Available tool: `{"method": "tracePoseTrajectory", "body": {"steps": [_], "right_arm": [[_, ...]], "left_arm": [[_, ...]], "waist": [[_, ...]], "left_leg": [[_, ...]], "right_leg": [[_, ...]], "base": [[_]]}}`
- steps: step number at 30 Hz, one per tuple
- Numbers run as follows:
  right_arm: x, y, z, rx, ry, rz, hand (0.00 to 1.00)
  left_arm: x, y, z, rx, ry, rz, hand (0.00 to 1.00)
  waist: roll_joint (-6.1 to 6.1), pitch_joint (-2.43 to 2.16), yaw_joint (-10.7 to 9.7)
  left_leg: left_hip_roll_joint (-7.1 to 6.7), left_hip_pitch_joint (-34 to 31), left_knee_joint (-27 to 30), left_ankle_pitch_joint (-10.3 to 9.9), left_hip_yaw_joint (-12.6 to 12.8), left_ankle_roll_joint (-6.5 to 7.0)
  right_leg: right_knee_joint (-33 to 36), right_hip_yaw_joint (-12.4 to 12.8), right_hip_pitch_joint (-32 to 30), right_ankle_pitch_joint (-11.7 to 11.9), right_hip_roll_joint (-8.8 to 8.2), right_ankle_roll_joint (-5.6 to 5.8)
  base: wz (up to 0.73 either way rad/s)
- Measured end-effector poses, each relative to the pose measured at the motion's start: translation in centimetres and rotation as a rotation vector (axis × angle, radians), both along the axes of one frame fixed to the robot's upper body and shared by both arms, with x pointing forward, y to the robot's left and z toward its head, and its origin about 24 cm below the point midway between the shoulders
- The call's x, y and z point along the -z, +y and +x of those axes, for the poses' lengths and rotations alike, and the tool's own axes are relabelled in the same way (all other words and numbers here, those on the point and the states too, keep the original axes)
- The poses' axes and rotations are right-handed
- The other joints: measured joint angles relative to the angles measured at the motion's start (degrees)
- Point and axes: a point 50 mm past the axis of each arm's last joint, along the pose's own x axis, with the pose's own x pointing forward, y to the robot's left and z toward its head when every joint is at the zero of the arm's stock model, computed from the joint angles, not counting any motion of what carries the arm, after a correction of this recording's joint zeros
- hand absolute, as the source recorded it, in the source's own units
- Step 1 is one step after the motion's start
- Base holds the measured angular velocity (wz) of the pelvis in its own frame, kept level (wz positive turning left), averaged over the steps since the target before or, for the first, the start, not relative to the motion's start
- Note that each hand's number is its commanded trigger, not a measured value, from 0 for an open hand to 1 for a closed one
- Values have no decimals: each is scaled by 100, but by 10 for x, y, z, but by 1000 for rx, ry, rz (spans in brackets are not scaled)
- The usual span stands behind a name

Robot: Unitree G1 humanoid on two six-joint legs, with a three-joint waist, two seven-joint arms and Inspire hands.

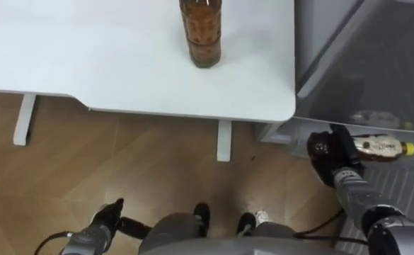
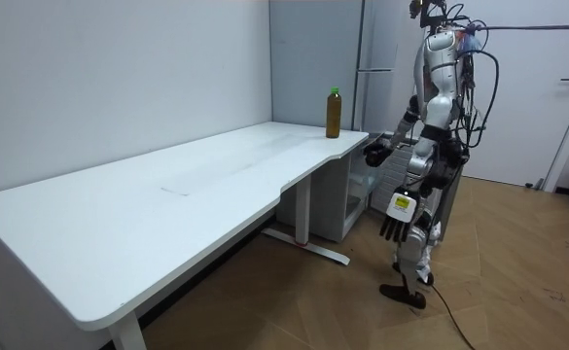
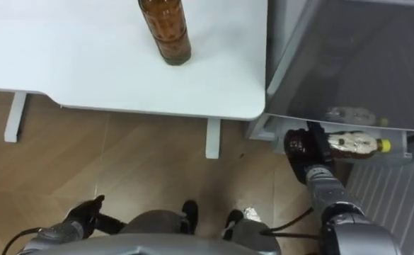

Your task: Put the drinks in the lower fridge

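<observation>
A brown drink bottle (image 1: 376, 147) with a yellow cap lies sideways in my right hand (image 1: 341, 152), which is shut on its middle, cap pointing right. It hangs at the open lower fridge (image 1: 277, 132), just over its white front rim. A second brown bottle (image 1: 201, 35) with a green cap stands upright on the white table (image 1: 86, 57), near the right end. My left hand (image 1: 107, 216) hangs low at my side, fingers relaxed and holding nothing. In the room view I stand at the table's far end by the grey fridge (image 2: 323, 58).
The grey upper fridge front (image 1: 362, 64) rises right of the table edge. A pale reflection of the held bottle shows in the glossy grey fridge front behind it. A ribbed white panel (image 1: 398, 191) sits at lower right. Wooden floor (image 1: 143, 163) spreads under the table legs.
</observation>
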Motion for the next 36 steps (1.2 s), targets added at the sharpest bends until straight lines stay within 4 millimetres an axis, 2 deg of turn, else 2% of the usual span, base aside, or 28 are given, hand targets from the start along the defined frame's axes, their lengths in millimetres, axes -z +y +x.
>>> {"method": "tracePoseTrajectory", "body": {"steps": [3,5,7,11,13,15,18,21,22,23,30,36], "right_arm": [[-7,-4,11,24,-10,3,100],[-14,-6,22,12,-32,-10,100],[-24,-12,34,-16,-50,-48,100],[-43,-26,53,-27,-75,-101,100],[-53,-33,61,-21,-78,-124,100],[-57,-34,67,-24,-81,-123,100],[-66,-37,75,-34,-87,-120,100],[-74,-38,83,-30,-87,-122,100],[-78,-37,87,-30,-91,-122,55],[-79,-37,89,-30,-94,-122,0],[-87,-46,91,-12,-60,-137,0],[-86,-46,90,-9,-32,-107,0]], "left_arm": [[0,1,0,2,5,-2,0],[0,2,2,2,9,-1,0],[0,2,6,-1,2,-1,0],[-3,2,17,5,-22,0,0],[-5,2,23,10,-39,0,0],[-6,2,26,13,-45,2,0],[-7,2,31,16,-58,2,0],[-8,4,33,15,-64,8,0],[-9,6,33,13,-66,16,0],[-10,8,33,13,-68,20,0],[-11,15,32,9,-60,45,0],[-11,17,31,-1,-52,67,0]], "waist": [[0,14,60],[-4,37,70],[-22,90,70],[-64,118,78],[-134,162,160],[-177,188,166],[-225,215,157],[-254,219,169],[-261,217,168],[-268,218,165],[-297,207,147],[-293,205,173]], "left_leg": [[-9,-163,-8,36,-11,3],[-15,-328,-8,78,0,5],[-33,-519,-10,135,-7,14],[-84,-886,-21,257,-6,46],[-114,-1001,-92,339,101,82],[-136,-1069,-95,366,150,107],[-195,-1187,-89,420,228,153],[-227,-1285,-78,448,355,197],[-228,-1353,-61,457,375,210],[-235,-1388,-59,466,376,213],[-315,-1457,-44,497,401,243],[-309,-1477,51,498,421,245]], "right_leg": [[62,-32,-184,5,-22,-1],[112,-47,-371,6,-42,-2],[219,-71,-605,8,-79,-6],[434,-66,-1070,3,-166,-3],[608,25,-1327,-2,-258,5],[719,78,-1463,-18,-270,23],[957,187,-1717,-60,-355,55],[1109,286,-1915,-82,-407,83],[1128,294,-1984,-82,-417,85],[1148,292,-2025,-83,-428,85],[1335,307,-2159,-132,-541,131],[1407,288,-2163,-134,-541,126]], "base": [[3],[0],[6],[0],[-13],[-13],[-8],[-14],[-11],[0],[5],[1]]}}
